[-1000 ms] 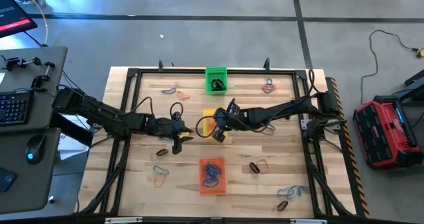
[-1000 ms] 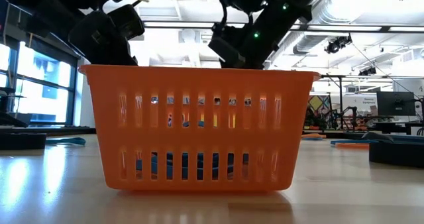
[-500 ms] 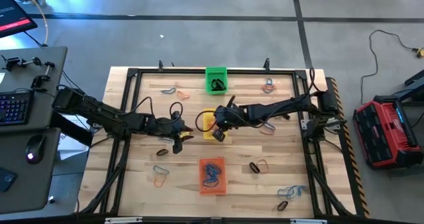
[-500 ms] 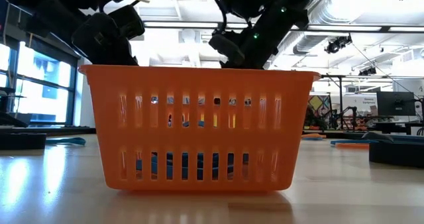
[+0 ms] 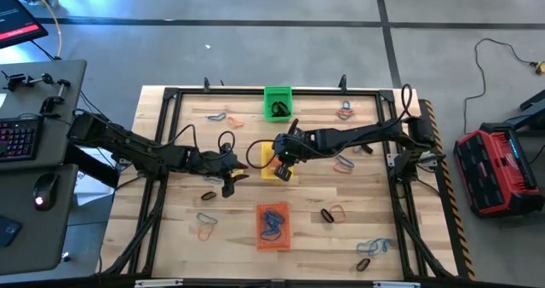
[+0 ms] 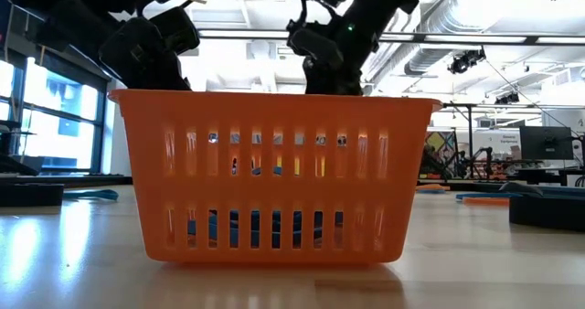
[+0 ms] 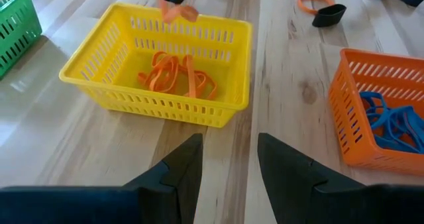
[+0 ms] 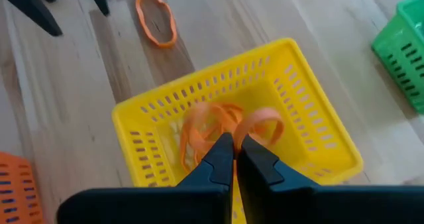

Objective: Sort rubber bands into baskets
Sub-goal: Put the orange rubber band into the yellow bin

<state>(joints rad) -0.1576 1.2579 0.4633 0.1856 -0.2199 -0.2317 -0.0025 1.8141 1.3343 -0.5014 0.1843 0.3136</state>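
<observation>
Right wrist view: right gripper [image 8: 234,159] above yellow basket [image 8: 318,121] at surface centre, jaws closed on orange rubber band [image 8: 262,125] hanging over other orange bands [image 7: 175,75] inside. Left gripper [image 7: 228,161] just beside the yellow basket, jaws open, holding nothing.

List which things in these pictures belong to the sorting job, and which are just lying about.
Job:
- yellow basket, orange bands inside
- orange basket, blue bands inside
- green basket
- loose bands on the table
- orange band pinched by right gripper
- left gripper, open, waiting

Lying about:
- keyboard
- mouse
- red case
</observation>
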